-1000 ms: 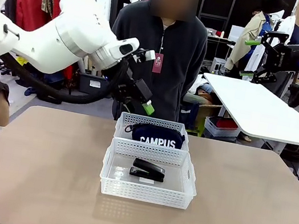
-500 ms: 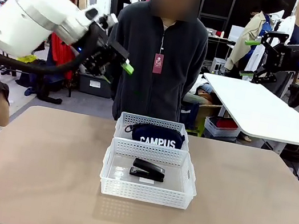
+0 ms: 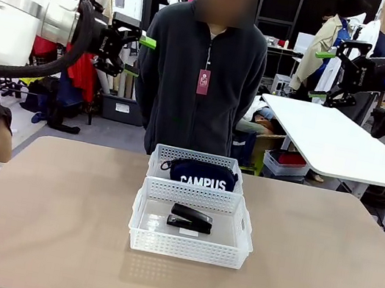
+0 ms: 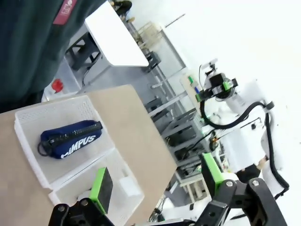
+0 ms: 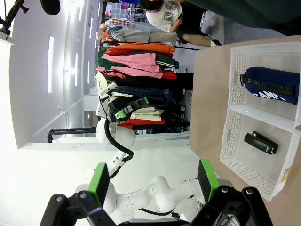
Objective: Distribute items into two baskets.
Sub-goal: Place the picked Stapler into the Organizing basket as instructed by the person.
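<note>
I see a wide, matte tan surface point(image 3: 38, 214) with rounded corners, and a person in a dark fleece jacket point(image 3: 204, 71) standing at its far edge. From the front camera, both white arms are raised well above the surface. My left end effector point(image 3: 138, 56) hangs at upper left with its green-padded fingers spread apart, grasping nothing. My right end effector point(image 3: 324, 75) hangs at upper right, likewise spread and empty.

At the middle of the surface, two rectangular baskets of translucent white plastic with lattice sides sit touching, one behind the other. The far basket point(image 3: 161, 155) holds a soft navy pouch point(image 3: 203, 174) with white "CAMPUS" lettering. The near basket point(image 3: 138, 231) holds a small, hard black stapler point(image 3: 190, 218) lying flat on its floor.

The left wrist camera, tilted, looks down on the pouch's zip and pull loop, and the front camera shows the loop too. The right wrist camera, rolled sideways, shows both baskets from above, so their smooth solid floors and slotted rim handles are plain, and the stapler's long narrow outline is clear.
</note>
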Robot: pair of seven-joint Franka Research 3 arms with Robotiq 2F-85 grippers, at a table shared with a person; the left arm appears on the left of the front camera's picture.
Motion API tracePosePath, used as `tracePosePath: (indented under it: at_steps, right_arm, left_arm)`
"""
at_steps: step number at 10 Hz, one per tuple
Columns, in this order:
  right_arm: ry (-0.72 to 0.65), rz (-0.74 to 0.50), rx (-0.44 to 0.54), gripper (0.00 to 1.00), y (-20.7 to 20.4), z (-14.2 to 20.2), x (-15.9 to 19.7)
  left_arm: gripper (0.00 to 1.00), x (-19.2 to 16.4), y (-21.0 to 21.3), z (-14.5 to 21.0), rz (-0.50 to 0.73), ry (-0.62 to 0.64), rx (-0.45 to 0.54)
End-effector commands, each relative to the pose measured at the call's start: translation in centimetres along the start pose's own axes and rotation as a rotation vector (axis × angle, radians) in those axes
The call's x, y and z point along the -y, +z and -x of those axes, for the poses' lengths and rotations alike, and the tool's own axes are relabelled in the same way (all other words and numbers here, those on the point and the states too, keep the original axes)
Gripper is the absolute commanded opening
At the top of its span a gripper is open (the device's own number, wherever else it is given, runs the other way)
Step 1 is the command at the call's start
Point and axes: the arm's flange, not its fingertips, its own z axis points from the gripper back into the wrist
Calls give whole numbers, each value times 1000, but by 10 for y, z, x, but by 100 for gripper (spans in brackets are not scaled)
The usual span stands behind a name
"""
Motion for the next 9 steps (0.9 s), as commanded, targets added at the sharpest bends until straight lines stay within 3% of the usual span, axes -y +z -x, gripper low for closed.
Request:
tracePosePath:
  at_steps: [1,8,9]
  right_arm:
    - [-5,-4,-4,100,0,2,-3]
    - [-5,-4,-4,100,0,2,-3]
    - [-5,-4,-4,100,0,2,-3]
  left_arm:
    - [100,-7,-7,3,55,50,37]
    - [100,-7,-3,0,16,40,22]
    - [100,-12,-6,1,102,159,-62]
